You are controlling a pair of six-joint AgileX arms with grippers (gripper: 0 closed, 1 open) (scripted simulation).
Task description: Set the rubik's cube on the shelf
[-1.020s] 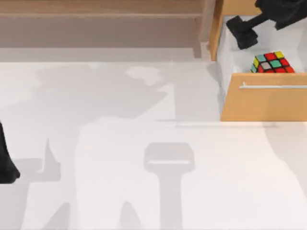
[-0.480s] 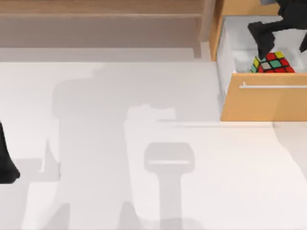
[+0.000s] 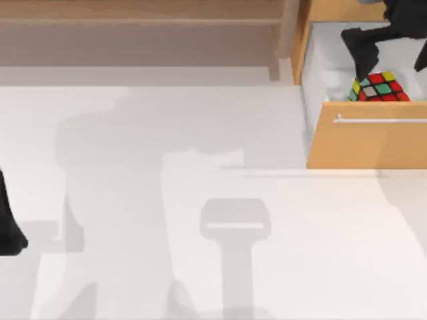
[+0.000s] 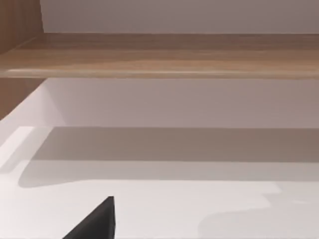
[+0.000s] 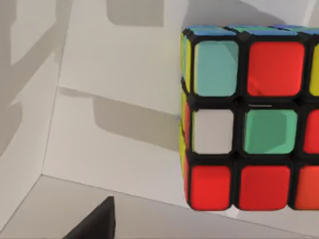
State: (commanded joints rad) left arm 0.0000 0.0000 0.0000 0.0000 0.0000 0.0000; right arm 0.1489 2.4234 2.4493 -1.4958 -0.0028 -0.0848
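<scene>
Small sticker-faced rubik's cube (image 3: 379,87): lay inside the open orange-tan wooden drawer (image 3: 367,143), well apart from the long light-brown wooden shelf (image 3: 140,10). Right gripper (image 3: 390,50): above it, fingers spread wide. Advice: straddle squarely before closing. Left gripper (image 3: 10,227): parked at table's left edge; finger state untellable.

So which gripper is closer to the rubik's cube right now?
Right. The right gripper hangs just above the rubik's cube inside the open drawer. The left gripper sits parked at the table's far left edge, well away.
</scene>
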